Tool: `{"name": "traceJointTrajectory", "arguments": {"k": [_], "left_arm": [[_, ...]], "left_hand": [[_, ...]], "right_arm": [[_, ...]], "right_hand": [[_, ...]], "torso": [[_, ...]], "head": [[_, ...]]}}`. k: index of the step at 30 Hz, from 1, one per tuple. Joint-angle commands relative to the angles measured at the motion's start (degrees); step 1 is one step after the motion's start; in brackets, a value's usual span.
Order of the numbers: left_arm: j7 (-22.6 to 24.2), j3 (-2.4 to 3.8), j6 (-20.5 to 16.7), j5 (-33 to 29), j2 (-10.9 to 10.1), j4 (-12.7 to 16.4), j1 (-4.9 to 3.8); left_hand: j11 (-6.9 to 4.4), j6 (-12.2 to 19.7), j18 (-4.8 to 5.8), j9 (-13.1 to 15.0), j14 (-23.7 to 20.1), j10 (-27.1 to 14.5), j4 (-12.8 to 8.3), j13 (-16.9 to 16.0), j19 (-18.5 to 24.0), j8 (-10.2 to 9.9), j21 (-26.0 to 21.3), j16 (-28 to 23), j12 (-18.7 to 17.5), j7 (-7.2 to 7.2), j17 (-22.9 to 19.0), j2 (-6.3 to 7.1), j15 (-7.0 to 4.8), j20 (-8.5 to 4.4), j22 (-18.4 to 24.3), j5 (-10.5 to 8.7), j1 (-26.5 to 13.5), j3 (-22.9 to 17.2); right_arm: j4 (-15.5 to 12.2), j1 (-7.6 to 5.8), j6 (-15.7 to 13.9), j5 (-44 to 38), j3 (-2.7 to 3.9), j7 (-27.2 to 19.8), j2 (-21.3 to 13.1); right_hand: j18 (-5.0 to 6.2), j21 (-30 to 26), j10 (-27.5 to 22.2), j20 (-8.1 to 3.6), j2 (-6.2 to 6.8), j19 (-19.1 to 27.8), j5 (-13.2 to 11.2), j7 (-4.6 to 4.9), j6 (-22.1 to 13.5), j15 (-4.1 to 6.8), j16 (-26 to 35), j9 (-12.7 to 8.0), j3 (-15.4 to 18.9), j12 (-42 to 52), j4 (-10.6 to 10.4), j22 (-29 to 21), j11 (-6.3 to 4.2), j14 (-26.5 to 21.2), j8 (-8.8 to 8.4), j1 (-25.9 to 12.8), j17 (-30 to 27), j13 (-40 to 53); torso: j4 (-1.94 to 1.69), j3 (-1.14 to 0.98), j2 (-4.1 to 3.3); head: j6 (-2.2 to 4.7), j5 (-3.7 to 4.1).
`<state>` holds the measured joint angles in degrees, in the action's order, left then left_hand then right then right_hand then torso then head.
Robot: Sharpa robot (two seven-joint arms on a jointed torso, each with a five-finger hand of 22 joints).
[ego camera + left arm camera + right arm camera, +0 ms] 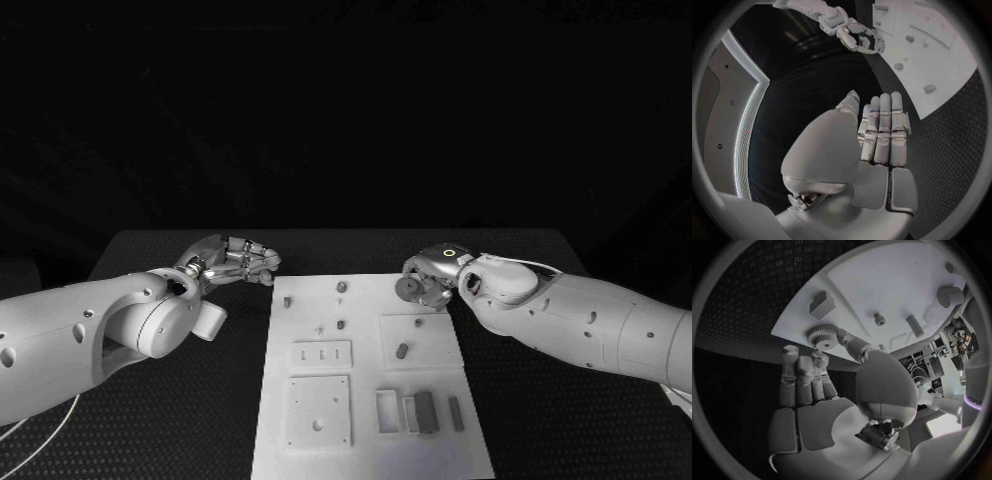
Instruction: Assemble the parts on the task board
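The white task board (pixel 368 385) lies in the middle of the black table. My right hand (pixel 433 275) hovers over the board's far right corner and reaches around a small round gear (pixel 408 288) with thumb and finger. The right wrist view shows the toothed gear (pixel 823 336) at the fingertips, resting on the board (pixel 879 280). My left hand (pixel 231 262) stays off the board's far left corner; in its wrist view the fingers (pixel 882 130) lie straight, side by side, holding nothing. Small pegs (pixel 342 287) stand on the board's far half. Dark oblong parts (pixel 424 410) lie near its front right.
A slotted plate (pixel 320 353) and a square plate (pixel 319 410) sit on the board's left side. Another raised square (pixel 414 340) carries a short peg (pixel 401 350). Black table (pixel 188 430) stretches on both sides of the board.
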<state>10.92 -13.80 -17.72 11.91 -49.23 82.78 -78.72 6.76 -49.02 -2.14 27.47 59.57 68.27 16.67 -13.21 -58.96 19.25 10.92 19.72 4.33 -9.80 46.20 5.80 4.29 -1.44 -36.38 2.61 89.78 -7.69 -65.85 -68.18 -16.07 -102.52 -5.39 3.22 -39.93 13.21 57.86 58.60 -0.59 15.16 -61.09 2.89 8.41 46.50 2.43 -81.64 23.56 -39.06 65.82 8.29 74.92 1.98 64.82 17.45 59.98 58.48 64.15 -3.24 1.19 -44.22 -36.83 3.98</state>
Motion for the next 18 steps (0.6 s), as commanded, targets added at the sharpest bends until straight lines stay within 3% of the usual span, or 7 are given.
{"name": "traceJointTrajectory", "arguments": {"k": [1,18], "left_arm": [[0.5,0.04,0.6,-0.2,0.0,0.2,-0.07],[0.4,0.03,0.6,-0.2,0.1,0.0,-0.07]], "left_hand": [[0.04,0.2,-0.31,0.1,0.3,-0.2,-0.1,-0.1,-0.2,-0.3,-0.2,-0.2,-0.2,-0.25,0.1,0.21,-0.04,-0.01,-0.1,0.23,-0.5,0.3],[0.04,0.2,-0.31,0.1,0.3,-0.2,-0.1,-0.1,-0.3,-0.3,-0.3,-0.3,-0.2,-0.25,0.2,0.17,-0.04,-0.01,-0.1,0.23,-0.6,0.3]], "right_arm": [[-0.4,0.05,-0.6,0.6,0.0,-0.9,-0.3],[0.0,0.05,1.8,1.6,0.0,-1.3,0.1]], "right_hand": [[1.79,0.3,-4.9,0.02,-0.45,0.3,0.0,1.05,2.2,0.42,-0.5,0.2,0.0,0.5,-0.5,1.0,1.17,-0.1,0.55,0.4,-0.2,-0.3],[1.79,0.4,-4.8,-0.06,-3.66,0.4,0.0,0.21,4.4,1.19,-0.9,0.7,0.1,1.0,-2.1,1.0,0.36,-0.2,1.63,-0.3,-1.3,-1.7]], "torso": [[0.05,0.02,0.01],[-0.05,0.01,-0.03]], "head": [[0.04,0.01],[0.05,0.21]]}}
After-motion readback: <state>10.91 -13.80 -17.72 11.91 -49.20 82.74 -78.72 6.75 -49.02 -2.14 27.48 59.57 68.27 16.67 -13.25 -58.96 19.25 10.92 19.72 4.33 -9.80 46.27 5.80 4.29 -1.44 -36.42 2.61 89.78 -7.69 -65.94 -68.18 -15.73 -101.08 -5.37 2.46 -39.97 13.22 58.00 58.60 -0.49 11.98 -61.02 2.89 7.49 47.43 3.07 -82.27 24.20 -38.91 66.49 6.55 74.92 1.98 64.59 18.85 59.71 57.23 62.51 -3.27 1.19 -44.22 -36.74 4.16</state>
